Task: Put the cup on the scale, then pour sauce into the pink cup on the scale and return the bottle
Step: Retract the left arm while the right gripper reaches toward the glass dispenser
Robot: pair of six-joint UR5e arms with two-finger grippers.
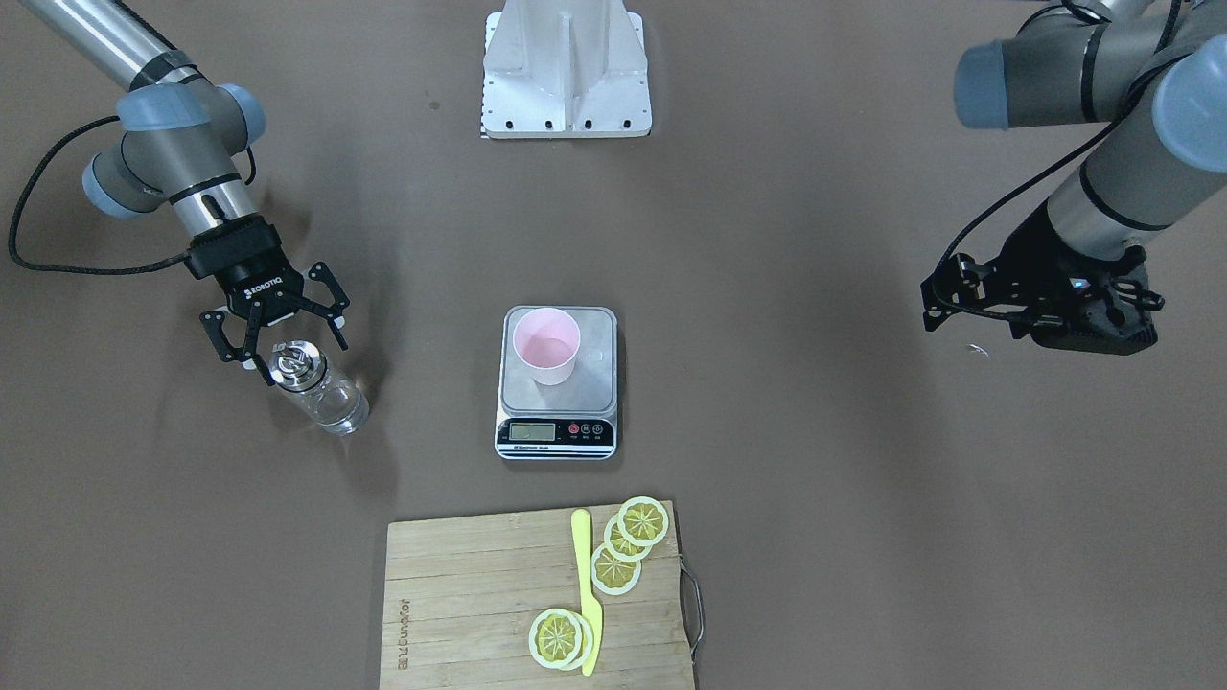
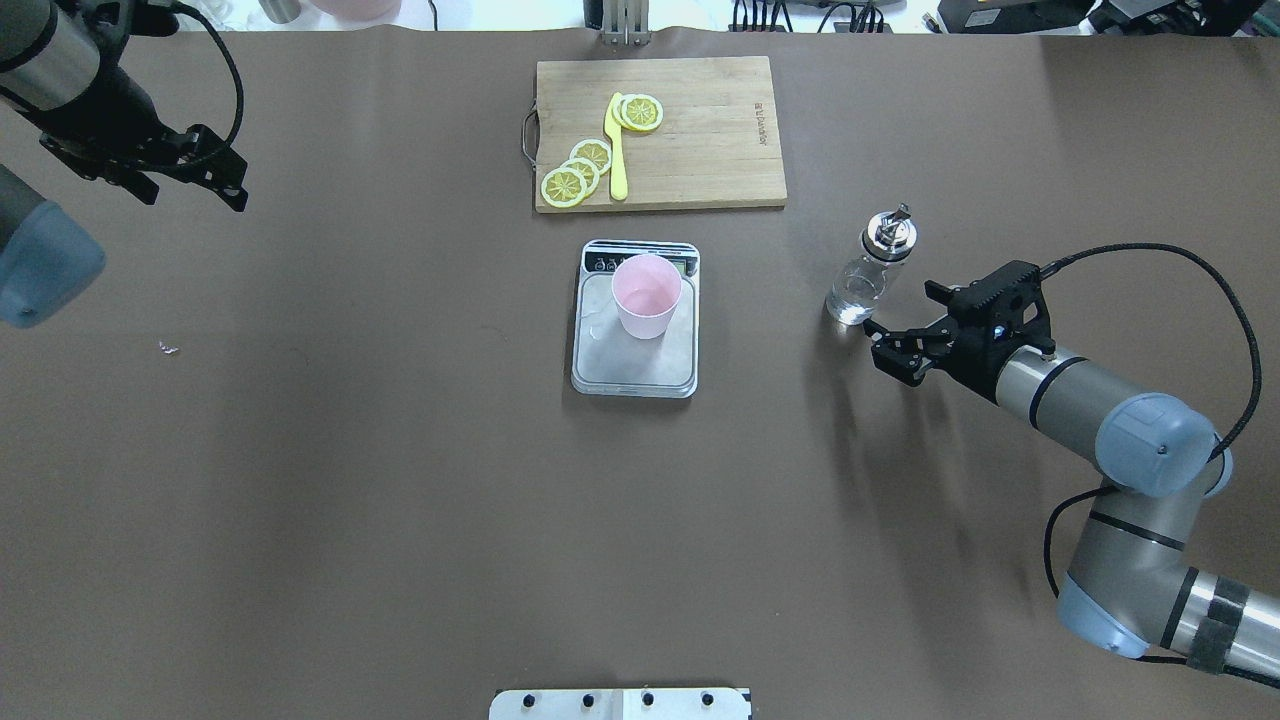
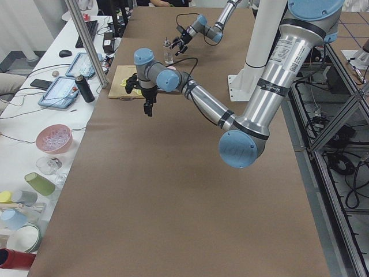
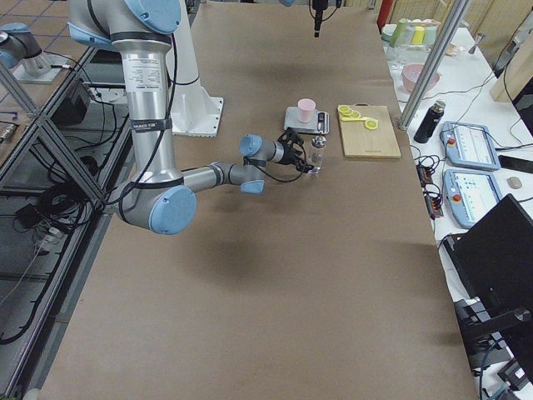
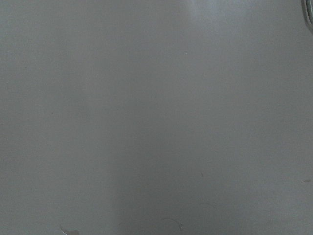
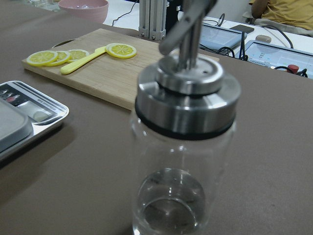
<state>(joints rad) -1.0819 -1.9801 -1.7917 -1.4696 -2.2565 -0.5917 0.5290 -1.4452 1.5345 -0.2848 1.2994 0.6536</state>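
Note:
The pink cup [image 1: 546, 345] stands upright on the scale [image 1: 599, 369], near the middle of the plate; both also show in the overhead view, cup [image 2: 647, 295] and scale [image 2: 615, 365]. The glass bottle [image 2: 868, 270] with its metal spout cap stands upright on the table, apart from the scale, with a little clear liquid at its bottom [image 6: 171, 205]. My right gripper [image 2: 895, 315] is open, right beside the bottle and not gripping it. In the front view the gripper [image 1: 288, 352] flanks the bottle [image 1: 321, 388]. My left gripper [image 2: 195, 185] hangs open and empty, far off above bare table.
A wooden cutting board [image 2: 710, 130] with lemon slices [image 2: 578, 170] and a yellow knife [image 2: 617, 150] lies beyond the scale. The robot's white base mount [image 1: 566, 67] is at the near table edge. A small white scrap [image 2: 167, 348] lies on the table under the left arm's side.

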